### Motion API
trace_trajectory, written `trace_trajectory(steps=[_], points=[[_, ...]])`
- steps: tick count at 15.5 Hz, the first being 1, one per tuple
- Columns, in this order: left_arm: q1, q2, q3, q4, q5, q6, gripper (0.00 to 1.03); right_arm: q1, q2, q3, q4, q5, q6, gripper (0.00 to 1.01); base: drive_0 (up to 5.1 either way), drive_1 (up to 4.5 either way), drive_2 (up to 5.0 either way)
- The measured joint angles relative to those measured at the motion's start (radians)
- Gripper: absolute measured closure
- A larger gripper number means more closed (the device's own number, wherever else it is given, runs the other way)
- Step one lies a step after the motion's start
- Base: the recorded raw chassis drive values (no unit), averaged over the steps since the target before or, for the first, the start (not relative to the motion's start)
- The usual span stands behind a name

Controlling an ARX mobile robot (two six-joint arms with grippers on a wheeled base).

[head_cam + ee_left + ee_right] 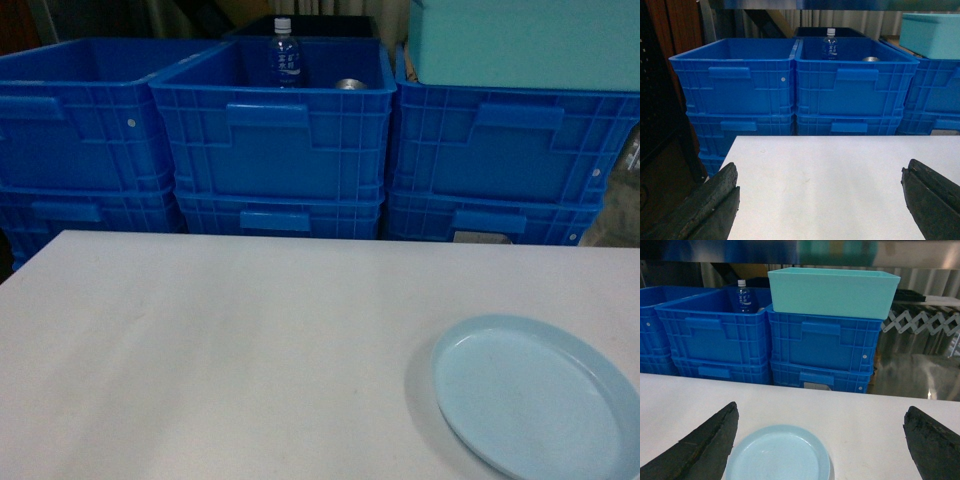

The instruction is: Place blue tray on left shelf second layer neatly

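The blue tray [535,397] lies flat on the white table [220,350], rim up, at the lower right of the head frame, its right edge cut off by the frame border. Being oval, it has a long axis, which runs roughly front to back, away from the robot. In the right wrist frame the same tray [777,455] sits at the bottom centre, between the two dark fingers.

The right gripper [820,450] is spread wide, its fingers [700,450] at the lower left and lower right corners of that frame. They appear to be above the tray, not touching it, and hold nothing. The left gripper [820,205] is likewise spread wide over bare table, with its fingers [710,207] at the two lower corners of the left wrist frame.

Behind the table, across the upper half of the head frame, stand stacked dark-blue crates [275,140]. The middle upper crate holds a water bottle [284,52] standing upright and a metal can [351,85] beside it. A turquoise box [525,40] rests on top of the right-hand stack, at the upper right. A shiny steel rail of the shelf [920,257] runs along the top edge of the right wrist frame, above the crates.
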Motion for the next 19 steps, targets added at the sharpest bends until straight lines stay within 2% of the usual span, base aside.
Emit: trace_trajectory(steps=[1,2,4,5,6,9,11,15,17,19], points=[[0.0,0.0,0.0,0.0,0.0,0.0,0.05,-0.047,0.201,0.057,0.119,-0.083,0.011,0.03,0.0,0.0,0.0],[0.0,0.0,0.0,0.0,0.0,0.0,0.05,-0.093,0.422,0.164,0.219,-0.182,0.043,0.03,0.0,0.0,0.0],[0.0,0.0,0.0,0.0,0.0,0.0,0.05,-0.134,0.79,0.42,0.2,-0.341,0.129,0.03,0.0,0.0,0.0],[0.0,0.0,0.0,0.0,0.0,0.0,0.05,-0.156,0.974,0.525,0.159,-0.436,0.198,0.03,0.0,0.0,0.0],[0.0,0.0,0.0,0.0,0.0,0.0,0.05,-0.167,1.148,0.587,0.179,-0.426,0.234,0.03,0.0,0.0,0.0],[0.0,0.0,0.0,0.0,0.0,0.0,0.05,-0.177,1.398,0.593,0.233,-0.363,0.247,0.03,0.0,0.0,0.0],[0.0,0.0,0.0,0.0,0.0,0.0,0.05,-0.169,1.455,0.56,0.281,-0.356,0.254,0.03,0.0,0.0,0.0],[0.0,0.0,0.0,0.0,0.0,0.0,0.05,-0.09,1.589,0.468,0.416,-0.296,0.306,0.03,0.0,0.0,0.0],[0.0,0.0,0.0,0.0,0.0,0.0,0.05,-0.087,1.642,0.441,0.487,-0.273,0.33,0.03,0.0,0.0,0.0],[0.0,0.0,0.0,0.0,0.0,0.0,0.05,-0.103,1.668,0.413,0.518,-0.261,0.347,0.03,0.0,0.0,0.0]])
